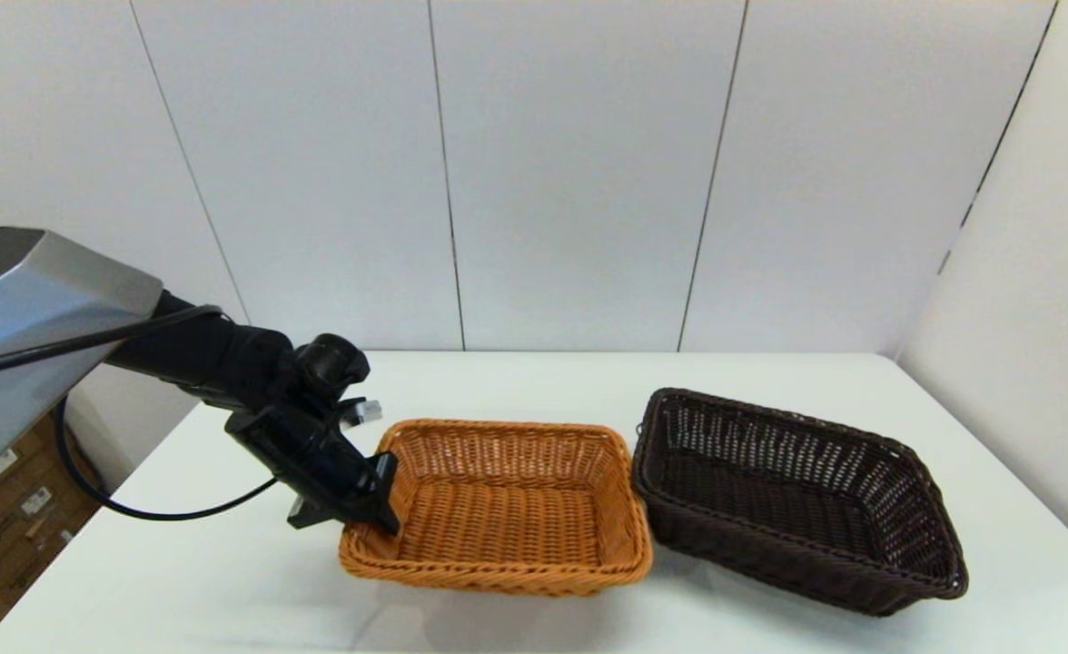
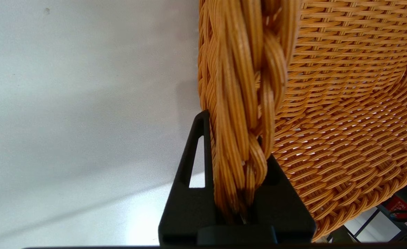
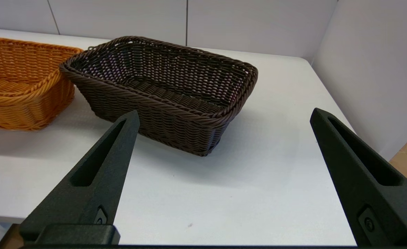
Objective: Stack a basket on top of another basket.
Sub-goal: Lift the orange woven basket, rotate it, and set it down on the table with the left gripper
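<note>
The dark brown basket [image 1: 797, 500] [image 3: 162, 79] rests on the white table [image 1: 180, 563] at the right, turned at an angle. Beside it, at the centre, is the orange-tan basket [image 1: 507, 509] [image 3: 16, 86], and their near rims almost touch. My left gripper [image 1: 387, 510] [image 2: 238, 145] is shut on the braided rim of the orange-tan basket [image 2: 345, 103] at its left short side, one finger inside and one outside. My right gripper [image 3: 224, 111] is out of the head view. In its wrist view it stands open and holds nothing, raised well above the table by its near edge, facing the dark basket.
A white side wall [image 1: 1024, 363] runs close along the table's right edge, just beyond the dark basket. White wall panels close off the back. Cardboard boxes [image 1: 16, 509] sit on the floor past the table's left edge. A black cable [image 1: 134, 510] hangs from the left arm.
</note>
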